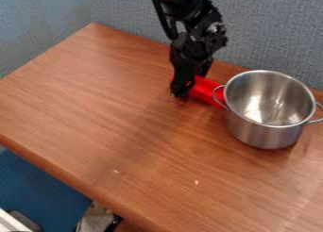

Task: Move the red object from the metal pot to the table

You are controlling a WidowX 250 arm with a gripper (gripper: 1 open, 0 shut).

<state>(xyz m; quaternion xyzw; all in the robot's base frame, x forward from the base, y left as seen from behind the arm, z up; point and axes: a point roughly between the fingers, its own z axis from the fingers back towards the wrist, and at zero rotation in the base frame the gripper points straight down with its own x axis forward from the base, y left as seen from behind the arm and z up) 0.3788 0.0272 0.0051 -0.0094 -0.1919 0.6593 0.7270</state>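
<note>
Smooth red rectangular block (206,90) appears stiff and light, best taken mid-length; black gripper's (186,88) closure cannot be determined.

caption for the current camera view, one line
Black claw at the red block on the wooden table, beside the metal pot.
</note>
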